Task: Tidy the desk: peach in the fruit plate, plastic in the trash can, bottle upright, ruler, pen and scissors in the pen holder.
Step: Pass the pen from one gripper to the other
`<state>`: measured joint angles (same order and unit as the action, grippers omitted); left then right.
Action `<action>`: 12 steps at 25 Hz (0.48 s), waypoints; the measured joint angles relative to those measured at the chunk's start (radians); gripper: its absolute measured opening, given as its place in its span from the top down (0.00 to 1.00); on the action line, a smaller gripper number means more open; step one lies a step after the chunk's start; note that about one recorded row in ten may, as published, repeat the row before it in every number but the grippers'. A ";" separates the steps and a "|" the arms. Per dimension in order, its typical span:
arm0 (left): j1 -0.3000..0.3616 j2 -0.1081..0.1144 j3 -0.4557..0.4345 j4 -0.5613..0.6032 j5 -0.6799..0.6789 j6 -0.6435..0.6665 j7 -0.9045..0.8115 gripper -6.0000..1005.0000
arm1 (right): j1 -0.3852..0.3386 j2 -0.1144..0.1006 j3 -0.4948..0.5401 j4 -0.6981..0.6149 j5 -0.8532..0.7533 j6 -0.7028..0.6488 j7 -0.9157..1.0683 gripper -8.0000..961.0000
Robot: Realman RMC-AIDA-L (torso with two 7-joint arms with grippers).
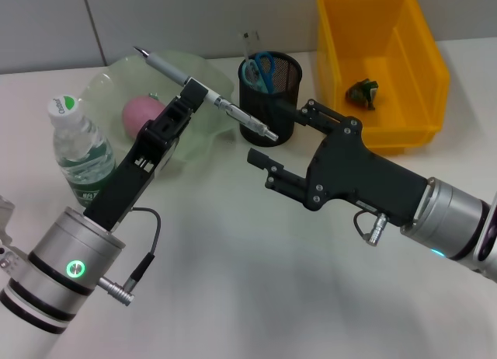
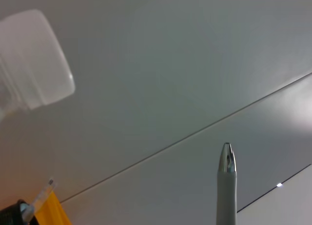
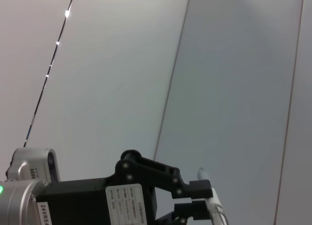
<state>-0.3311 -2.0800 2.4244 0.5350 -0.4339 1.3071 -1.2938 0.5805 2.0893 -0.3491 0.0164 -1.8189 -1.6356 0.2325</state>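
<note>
i have the left gripper (image 1: 189, 95) clamped across the middle of the pen (image 1: 203, 94), held aloft just short of the black mesh pen holder (image 1: 271, 97), on the side facing the fruit plate (image 1: 203, 79). the pen lies at a slant, its lower end almost at the holder's rim and its pointed end raised over the plate. the right gripper (image 1: 272, 151) hovers in front of the holder, its fingers spread apart and carrying nothing.

the rest looks settled: blue-handled scissors (image 1: 261, 68) and a clear ruler (image 1: 247, 47) already stand in the holder, the pink peach (image 1: 140, 113) sits in the plate, the water bottle (image 1: 79, 152) stands upright beside the plate, and the crumpled plastic (image 1: 363, 93) lies in the yellow bin (image 1: 419, 56) beyond the holder. by my reckoning the pen is the last item.

my worry is the angle. brought in this flat, the lower end could catch the rim or the scissor handles and tip the light holder, or the pen could pivot in the grip and drop to the desk (image 1: 248, 281). the free gripper sits near the holder and could be clipped by my swing.
</note>
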 joint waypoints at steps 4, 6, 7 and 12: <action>0.000 0.000 0.001 0.000 0.000 -0.005 -0.002 0.78 | 0.012 0.000 0.011 0.009 0.001 0.003 -0.006 0.33; 0.000 0.000 0.002 0.000 0.000 -0.005 -0.002 0.78 | 0.015 0.000 0.012 0.011 0.001 0.004 -0.012 0.33; 0.000 0.000 0.002 0.000 0.000 -0.005 -0.002 0.78 | 0.017 0.000 0.012 0.013 0.001 0.004 -0.019 0.34; 0.000 0.000 0.002 0.000 0.000 -0.005 -0.005 0.77 | 0.029 0.000 0.012 0.033 0.001 0.014 -0.051 0.35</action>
<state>-0.3314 -2.0800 2.4267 0.5353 -0.4342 1.3022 -1.2986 0.6093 2.0891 -0.3374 0.0495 -1.8176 -1.6221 0.1814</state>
